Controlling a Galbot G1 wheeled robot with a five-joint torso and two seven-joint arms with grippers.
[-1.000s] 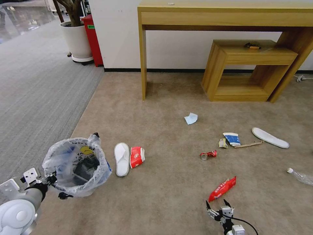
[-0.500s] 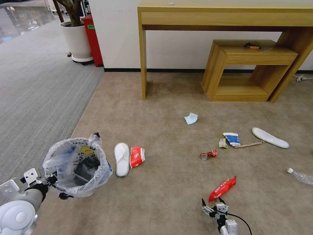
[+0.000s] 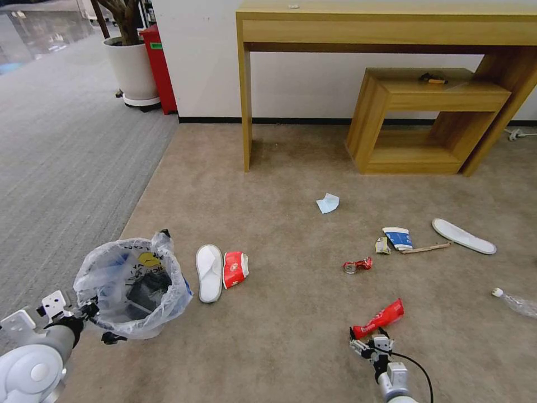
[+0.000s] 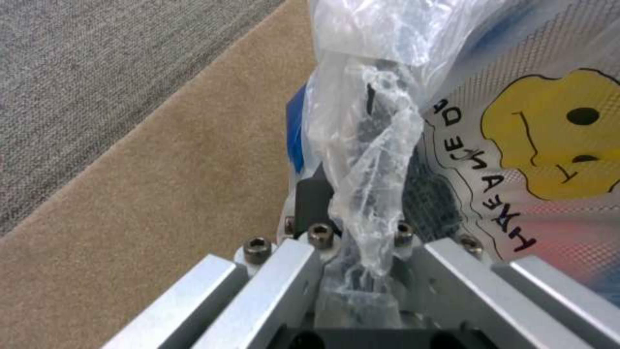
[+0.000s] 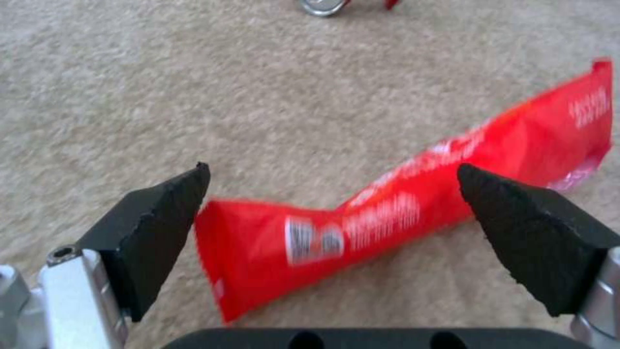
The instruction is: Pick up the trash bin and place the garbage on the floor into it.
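Garbage (image 3: 379,319) between spread right end effector (image 3: 368,340) fingers

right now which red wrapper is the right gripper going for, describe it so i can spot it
On the beige carpet, nearest the robot, the open right gripper straddles a long red wrapper. Unlike the squat red packet beside the white slipper, it is slim and stick-shaped.

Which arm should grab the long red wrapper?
The right. Its claw is open with the long red plastic wrapper lying between its pads, while the left claw holds the bag-lined dark round trash bin.
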